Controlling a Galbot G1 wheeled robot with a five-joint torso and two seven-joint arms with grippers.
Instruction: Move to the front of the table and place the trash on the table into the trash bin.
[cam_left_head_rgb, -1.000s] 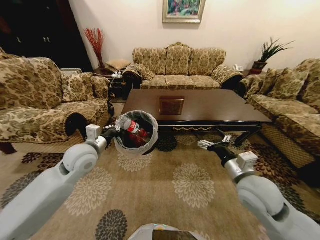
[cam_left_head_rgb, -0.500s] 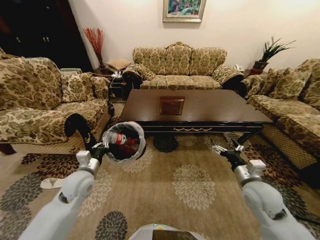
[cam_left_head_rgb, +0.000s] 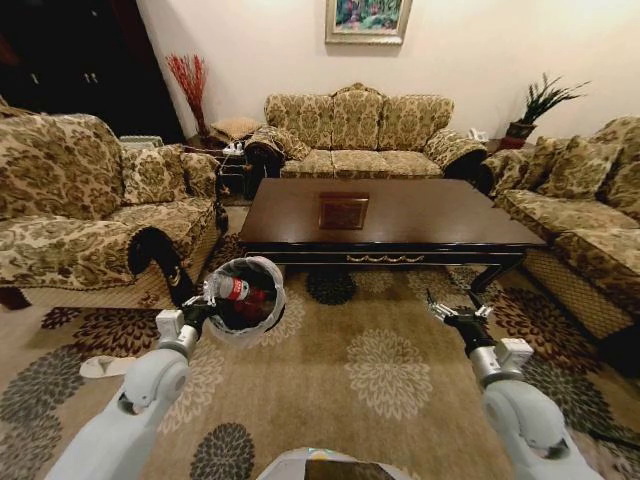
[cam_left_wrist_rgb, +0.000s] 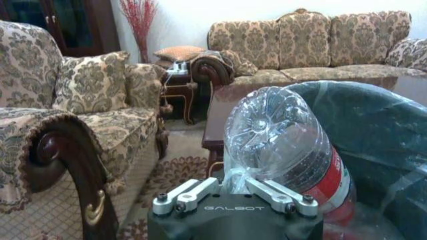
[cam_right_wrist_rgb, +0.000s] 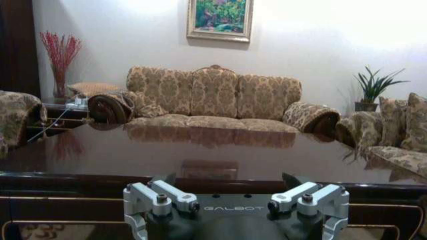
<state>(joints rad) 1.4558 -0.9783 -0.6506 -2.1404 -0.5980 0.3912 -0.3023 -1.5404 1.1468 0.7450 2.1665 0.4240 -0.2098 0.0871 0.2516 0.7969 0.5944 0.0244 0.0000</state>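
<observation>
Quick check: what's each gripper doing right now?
Left gripper: shut on the liner at the rim of the trash bin, holding it above the carpet.
Right gripper: open, empty, held short of the table.

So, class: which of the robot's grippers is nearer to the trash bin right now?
Left. The left gripper is at the rim of the trash bin, which holds a red-labelled bottle. The right gripper is open, across the carpet in front of the table.

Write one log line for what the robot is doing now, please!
left pincer: shut on trash bin liner | bottle in bin | right pincer: open, empty, before table | tabletop: no trash seen
</observation>
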